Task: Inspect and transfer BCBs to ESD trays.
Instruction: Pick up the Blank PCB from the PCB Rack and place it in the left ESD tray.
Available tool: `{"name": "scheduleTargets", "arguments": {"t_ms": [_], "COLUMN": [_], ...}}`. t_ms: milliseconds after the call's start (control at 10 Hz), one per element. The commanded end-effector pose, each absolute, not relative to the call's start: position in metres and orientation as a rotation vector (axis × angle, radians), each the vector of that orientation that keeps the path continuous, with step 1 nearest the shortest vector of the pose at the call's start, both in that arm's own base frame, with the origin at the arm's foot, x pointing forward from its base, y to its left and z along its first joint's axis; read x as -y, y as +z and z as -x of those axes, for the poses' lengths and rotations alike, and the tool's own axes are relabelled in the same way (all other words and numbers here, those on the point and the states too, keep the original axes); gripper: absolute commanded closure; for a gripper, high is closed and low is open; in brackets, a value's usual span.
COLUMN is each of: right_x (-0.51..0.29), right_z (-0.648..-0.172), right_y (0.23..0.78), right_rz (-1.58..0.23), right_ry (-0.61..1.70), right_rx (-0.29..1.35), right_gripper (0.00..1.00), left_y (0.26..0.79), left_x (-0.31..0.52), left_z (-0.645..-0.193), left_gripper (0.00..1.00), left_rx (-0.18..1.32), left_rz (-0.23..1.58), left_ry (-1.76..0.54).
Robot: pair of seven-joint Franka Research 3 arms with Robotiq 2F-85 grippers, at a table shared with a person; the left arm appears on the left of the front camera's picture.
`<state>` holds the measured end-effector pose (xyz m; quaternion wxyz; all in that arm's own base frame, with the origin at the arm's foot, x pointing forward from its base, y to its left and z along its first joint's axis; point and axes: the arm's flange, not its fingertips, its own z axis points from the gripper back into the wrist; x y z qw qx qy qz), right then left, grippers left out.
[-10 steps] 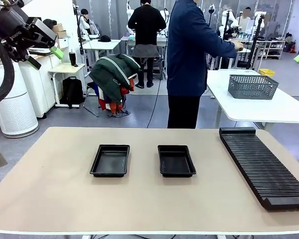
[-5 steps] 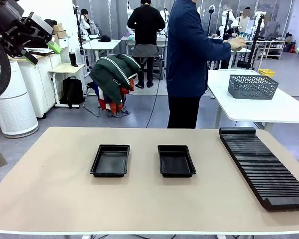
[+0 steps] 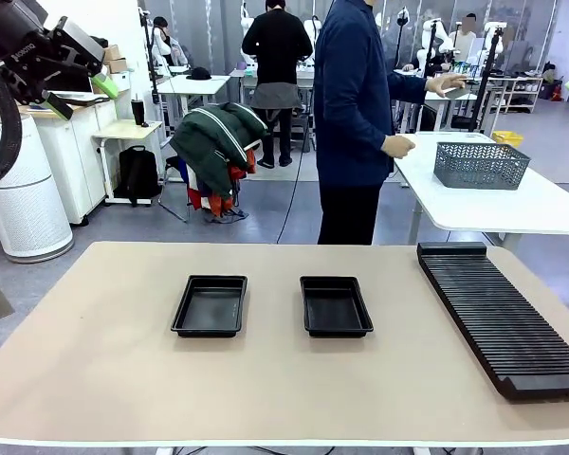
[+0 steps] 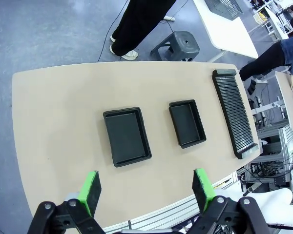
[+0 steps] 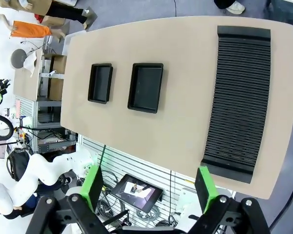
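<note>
"What are we seeing change?"
"Our left jaws are hanging spread and empty, high and far left of the rack point(image 3: 498, 318). Behind it, the person's hand point(image 3: 398, 145) is dropping to waist height."
"And the trays?"
"The left tray point(image 3: 209, 305) and right tray point(image 3: 336, 305) are lying bare on the tabletop point(image 3: 104, 379), left of the rack. Our right jaws are gaping empty too. We're judging that no BCB is arriving yet."

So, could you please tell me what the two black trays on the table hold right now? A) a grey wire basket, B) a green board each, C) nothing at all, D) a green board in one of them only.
C: the left tray and the right tray both show bare black floors, with no board in either.
</note>
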<state>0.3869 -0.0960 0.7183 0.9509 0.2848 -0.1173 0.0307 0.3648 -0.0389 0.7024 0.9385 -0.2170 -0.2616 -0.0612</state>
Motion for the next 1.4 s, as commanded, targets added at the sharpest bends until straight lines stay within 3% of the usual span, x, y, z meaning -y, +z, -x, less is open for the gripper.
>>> {"name": "scheduleTargets", "arguments": {"t_ms": [0,600,1300], "right_x": [0.096,0.096,0.096], "right_z": [-0.384,-0.384,-0.384], "right_y": [0.720,0.720,0.720], "right_rz": [-0.579,-0.579,-0.579], "right_ry": [0.063,0.063,0.063], "right_rx": [0.247,0.247,0.247], "right_gripper": [0.00,0.00,0.00], "left_y": [0.703,0.702,0.719], "left_x": [0.037,0.039,0.022], "left_z": [-0.365,-0.365,-0.383], "left_gripper": [0.00,0.00,0.00], "left_rx": [0.536,0.534,0.319], "left_rz": [0.446,0.443,0.435], "left_ry": [-0.126,-0.125,-0.014]}}
